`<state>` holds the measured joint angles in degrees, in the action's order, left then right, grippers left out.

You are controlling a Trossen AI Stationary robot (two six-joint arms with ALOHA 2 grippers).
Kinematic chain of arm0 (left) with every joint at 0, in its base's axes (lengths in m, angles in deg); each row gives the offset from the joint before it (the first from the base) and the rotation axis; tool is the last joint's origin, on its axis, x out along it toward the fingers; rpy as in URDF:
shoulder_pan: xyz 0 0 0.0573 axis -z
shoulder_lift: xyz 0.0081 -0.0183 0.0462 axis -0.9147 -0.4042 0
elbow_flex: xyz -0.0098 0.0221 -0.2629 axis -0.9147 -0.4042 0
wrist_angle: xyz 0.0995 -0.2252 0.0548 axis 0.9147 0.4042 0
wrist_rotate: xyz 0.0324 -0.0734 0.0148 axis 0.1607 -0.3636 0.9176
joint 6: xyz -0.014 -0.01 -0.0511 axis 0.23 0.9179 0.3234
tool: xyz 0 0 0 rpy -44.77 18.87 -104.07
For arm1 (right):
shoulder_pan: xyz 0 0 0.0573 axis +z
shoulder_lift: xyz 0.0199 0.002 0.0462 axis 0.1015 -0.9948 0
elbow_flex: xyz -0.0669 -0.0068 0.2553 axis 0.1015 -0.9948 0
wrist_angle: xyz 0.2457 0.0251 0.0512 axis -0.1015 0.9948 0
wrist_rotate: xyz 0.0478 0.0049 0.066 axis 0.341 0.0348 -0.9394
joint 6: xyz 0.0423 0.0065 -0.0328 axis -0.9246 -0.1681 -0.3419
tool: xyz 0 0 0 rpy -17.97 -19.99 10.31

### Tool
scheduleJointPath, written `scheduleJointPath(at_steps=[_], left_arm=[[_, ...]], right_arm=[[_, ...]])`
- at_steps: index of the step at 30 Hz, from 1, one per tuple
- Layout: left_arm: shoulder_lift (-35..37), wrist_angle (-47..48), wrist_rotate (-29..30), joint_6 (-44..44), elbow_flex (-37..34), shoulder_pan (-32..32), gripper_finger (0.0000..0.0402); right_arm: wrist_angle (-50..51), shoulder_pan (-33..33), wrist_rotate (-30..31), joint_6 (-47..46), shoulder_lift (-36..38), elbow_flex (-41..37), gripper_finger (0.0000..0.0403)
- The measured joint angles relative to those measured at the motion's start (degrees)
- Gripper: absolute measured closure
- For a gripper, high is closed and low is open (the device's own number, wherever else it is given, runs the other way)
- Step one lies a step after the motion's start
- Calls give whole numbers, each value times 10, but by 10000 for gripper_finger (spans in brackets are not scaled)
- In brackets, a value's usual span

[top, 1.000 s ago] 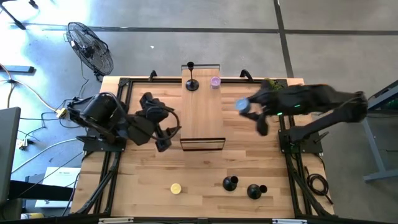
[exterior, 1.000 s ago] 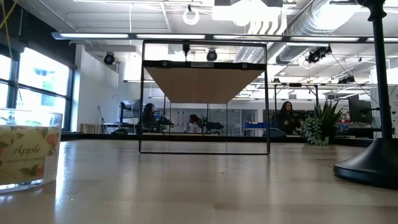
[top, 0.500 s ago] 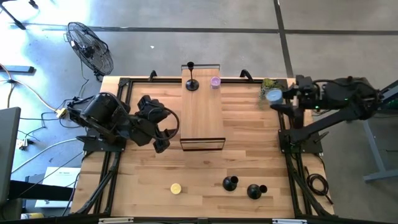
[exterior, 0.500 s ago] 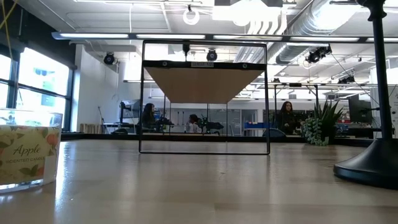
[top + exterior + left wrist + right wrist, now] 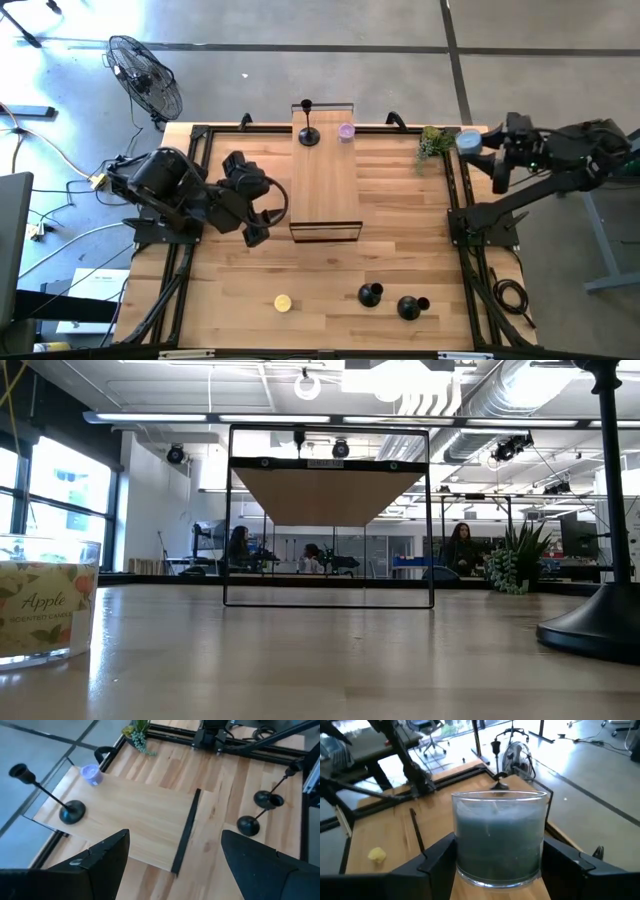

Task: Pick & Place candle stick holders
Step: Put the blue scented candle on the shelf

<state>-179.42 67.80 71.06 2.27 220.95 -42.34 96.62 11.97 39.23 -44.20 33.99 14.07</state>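
One black candle stick holder [image 5: 308,135] stands on its round base at the far end of a raised wooden shelf [image 5: 325,185]; the left wrist view shows it too [image 5: 70,812]. Two more holders [image 5: 371,294] [image 5: 410,307] stand on the table at the near right. My left gripper [image 5: 257,228] hangs open left of the shelf, with nothing between its fingers [image 5: 107,855]. My right gripper [image 5: 470,145] is by the table's far right corner, shut on a glass jar with a blue-grey candle [image 5: 497,837]. My right gripper pinches the jar's round glass wall [image 5: 462,855] between its two fingers, one on each opposite side, on the jar's lower half. The fingers come from the table's right side. The jar stands upright in the hold, lifted clear of the table.
A small purple candle [image 5: 346,131] sits on the shelf beside the holder. A green plant [image 5: 432,142] is at the far right corner, close to the held jar. A yellow candle jar [image 5: 283,302] stands near the front edge and shows labelled in the low view [image 5: 45,600].
My right gripper has carried the blue-grey candle jar from over the table's right part toward the right edge and a little farther back, past the plant, and has rolled somewhat. The jar stays upright in the hold.
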Motion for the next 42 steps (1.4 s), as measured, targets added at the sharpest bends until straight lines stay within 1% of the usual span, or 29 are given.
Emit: scheduleJointPath(at_steps=[2,5,9,13,16,20,23,25,28,33,38,42], left_arm=[[2,0,-7,-11,0,-11,92],[7,0,-23,-35,0,-35,92],[13,0,-61,-73,0,-73,92],[18,0,-100,-109,0,-118,92],[20,0,-129,-139,0,-152,92],[20,0,-163,-179,0,-193,92],[20,-1,-191,-202,0,-225,92],[19,-4,-216,-213,0,-246,92],[19,-6,-238,-225,0,-273,92],[19,-27,-278,-254,0,-310,92],[19,-61,-339,-291,0,-347,92],[18,-84,-386,-319,0,-375,92]], right_arm=[[-17,0,1,-5,28,-40,178],[-77,0,14,-5,79,-129,178],[-203,0,23,5,147,-271,178],[-362,-1,36,33,185,-412,175],[-503,-4,37,70,183,-503,178],[-715,-21,33,124,155,-602,178],[-866,-46,4,148,117,-663,178],[-926,-67,-15,149,86,-688,178],[-974,-102,-40,138,35,-706,178],[-1022,-163,-109,142,-56,-690,178],[-1049,-238,-211,162,-133,-655,178],[-1064,-313,-332,147,-180,-634,178]])
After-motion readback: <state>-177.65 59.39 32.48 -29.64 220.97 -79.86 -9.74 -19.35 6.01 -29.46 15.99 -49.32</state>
